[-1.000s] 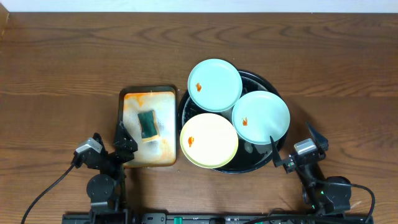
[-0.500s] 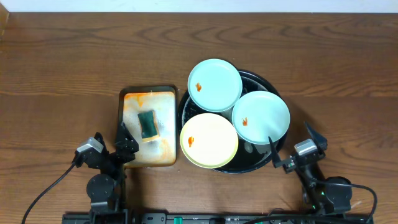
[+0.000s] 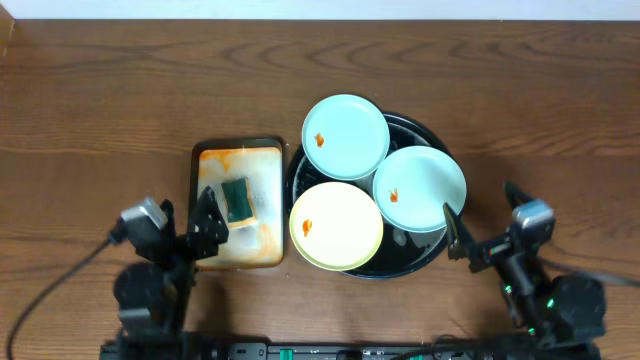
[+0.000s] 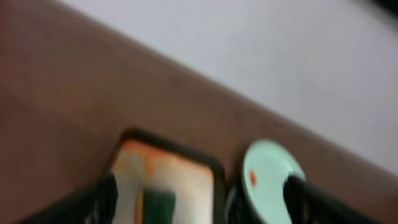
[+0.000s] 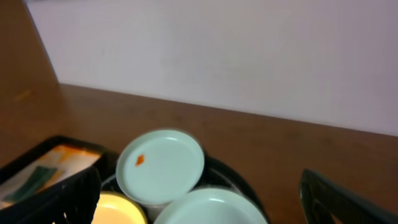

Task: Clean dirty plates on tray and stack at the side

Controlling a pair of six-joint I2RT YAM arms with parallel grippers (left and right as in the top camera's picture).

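Three dirty plates (image 3: 345,136) lie flat, face up, on the tray (image 3: 412,252); left tool (image 3: 187,213) and right tool (image 3: 480,207) gape wide

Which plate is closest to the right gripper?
The mint plate at the tray's right edge, next to the right gripper; the other mint plate lies farther back, the yellow plate farther left.

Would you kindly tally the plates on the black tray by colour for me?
Mint-blue plates: 2
Yellow plate: 1
Total: 3
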